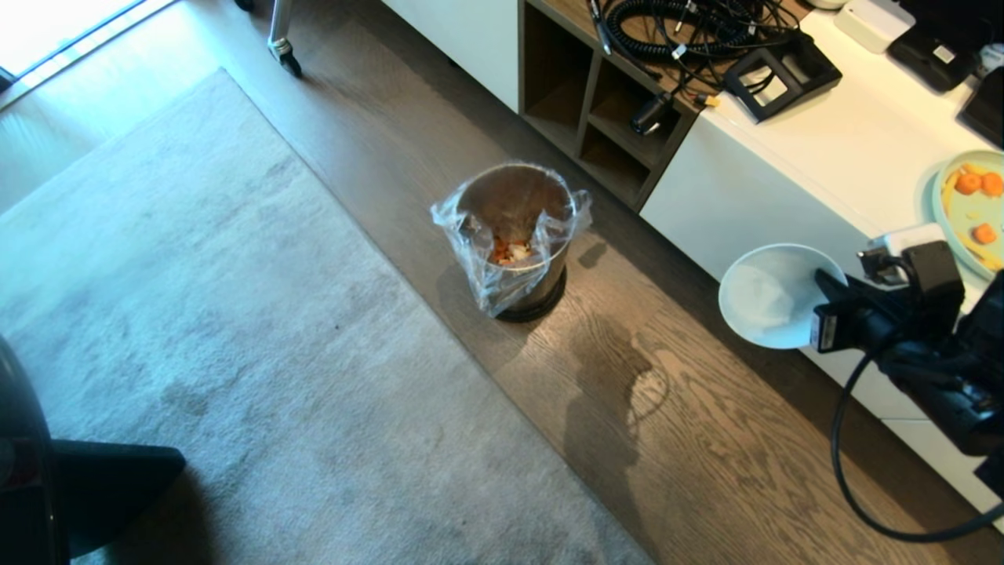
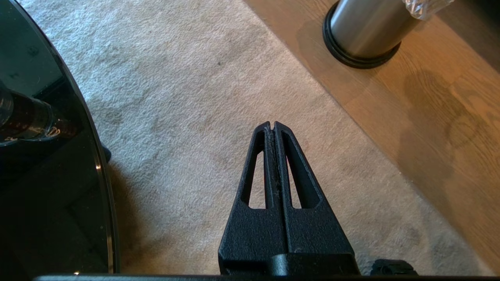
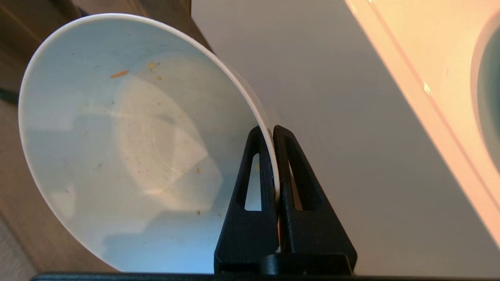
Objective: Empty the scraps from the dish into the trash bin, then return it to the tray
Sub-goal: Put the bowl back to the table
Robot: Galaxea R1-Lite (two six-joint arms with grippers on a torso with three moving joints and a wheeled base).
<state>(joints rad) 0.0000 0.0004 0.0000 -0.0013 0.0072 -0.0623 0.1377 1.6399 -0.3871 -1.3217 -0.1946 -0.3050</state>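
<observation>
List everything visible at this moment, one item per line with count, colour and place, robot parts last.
dish: 1, white, tipped on its side, emptied but for crumbs, held over the floor beside the cabinet
scraps: small heap, orange and pale, inside the trash bin
trash bin: 1, metal with clear liner, on the wood floor
plate: 1, pale green with orange slices, on the cabinet top
cabinet: 1, white with open wooden shelves, along the wall
cables: tangle, black, on the shelf unit's top
rug: 1, grey, left of the bin
round table: 1, glossy black, on the rug
left gripper: shut, empty, above the rug
right gripper: shut on the dish's rim
</observation>
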